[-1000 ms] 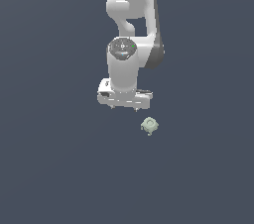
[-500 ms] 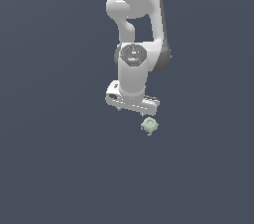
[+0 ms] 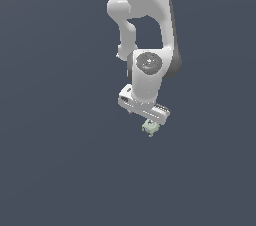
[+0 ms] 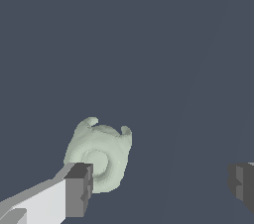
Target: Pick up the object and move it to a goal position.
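Observation:
The object [image 3: 150, 127] is a tiny pale grey-green blocky piece with small nubs. It lies on the dark grey floor just under the edge of my gripper's hand in the exterior view. In the wrist view the object [image 4: 98, 154] sits close behind one finger [image 4: 78, 190], partly covered by it, and off to the side of the gap. My gripper [image 4: 161, 187] is open, with the other finger [image 4: 242, 184] far across. Only the tips of the fingers show in the exterior view; the hand hides the rest.
The white arm [image 3: 147, 35] rises from the hand toward the top of the exterior view. Around it there is only plain dark grey floor [image 3: 60, 160].
The arm and hand have moved toward the exterior view's right and lower, from beside the object to just over it. The object has not moved.

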You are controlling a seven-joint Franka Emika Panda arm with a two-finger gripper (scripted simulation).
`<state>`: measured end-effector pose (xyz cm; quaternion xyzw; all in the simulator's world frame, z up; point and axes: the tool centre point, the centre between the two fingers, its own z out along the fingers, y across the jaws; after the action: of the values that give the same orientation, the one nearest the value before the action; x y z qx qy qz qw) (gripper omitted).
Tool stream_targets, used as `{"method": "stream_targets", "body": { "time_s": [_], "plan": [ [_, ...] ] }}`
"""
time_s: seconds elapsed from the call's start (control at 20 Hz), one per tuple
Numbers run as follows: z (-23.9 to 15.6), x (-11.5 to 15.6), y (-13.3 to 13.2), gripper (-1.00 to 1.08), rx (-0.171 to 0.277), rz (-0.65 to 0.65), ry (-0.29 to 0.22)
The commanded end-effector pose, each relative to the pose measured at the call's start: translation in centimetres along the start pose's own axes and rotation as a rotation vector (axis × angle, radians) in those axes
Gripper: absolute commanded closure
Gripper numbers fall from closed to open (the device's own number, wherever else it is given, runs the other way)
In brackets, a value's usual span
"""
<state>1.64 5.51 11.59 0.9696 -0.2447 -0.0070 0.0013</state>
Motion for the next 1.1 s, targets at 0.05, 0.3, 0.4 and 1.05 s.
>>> {"method": "stream_targets", "body": {
  "time_s": [0.05,0.3,0.4,1.05],
  "plan": [
    [0.7,-0.4,-1.3,-0.92,0.002,0.075,0.003],
    [1.5,-1.0,-3.0,-0.92,0.004,0.168,0.007],
    [1.8,-1.2,-3.5,-0.92,0.005,0.198,0.008],
    [2.6,-1.9,-5.1,-0.92,0.008,0.288,0.012]
  ]
}}
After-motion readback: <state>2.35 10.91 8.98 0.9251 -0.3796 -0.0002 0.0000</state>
